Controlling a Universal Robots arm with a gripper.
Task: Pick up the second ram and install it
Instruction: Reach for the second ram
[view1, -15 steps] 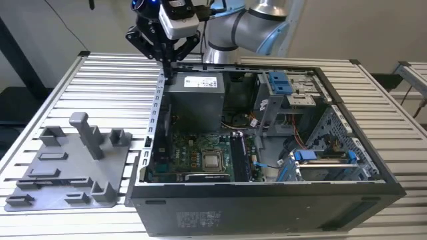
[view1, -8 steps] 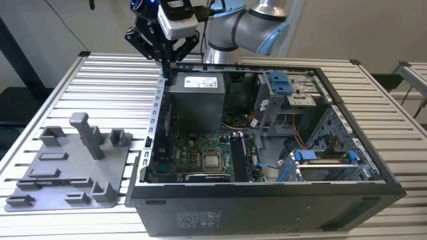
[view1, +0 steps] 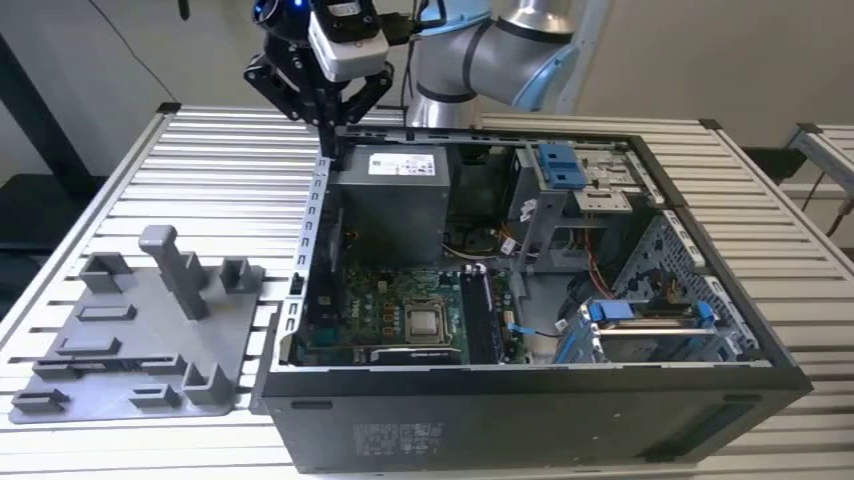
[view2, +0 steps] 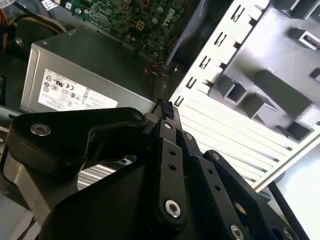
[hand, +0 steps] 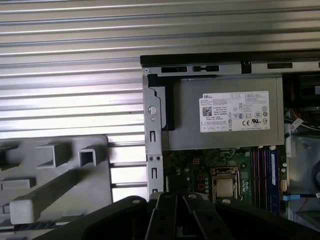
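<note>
— Black gripper (view2: 165, 116) up close, jaws shut on nothing.

— Where does it hang?

— Over the computer case's side wall (view1: 318, 215), just beside the power supply (view1: 387, 190) and above both. The memory slots (view1: 481, 312) are well apart from it, across the motherboard (view1: 380, 300), next to the processor socket (view1: 427, 322).

— So what worries you?

— The grip, first. Only a narrow edge of the stick seems to sit between the jaws, so a jolt could tilt it or drop it into the case.

— And the wall?

— Near enough that a low path could catch the jaws on the wall's rim or the power supply's corner.

— At the slots?

— A tilted stick would meet its slot crooked. Pressing it then could flex the motherboard or leave one end unseated. A blue cable (hand: 300, 197) also lies near the slots and could snag.

— The fixture plate (view1: 120, 345)?

— Well apart, on the slatted table (view1: 200, 150) at the exterior view's left. I see no danger from it.
</note>
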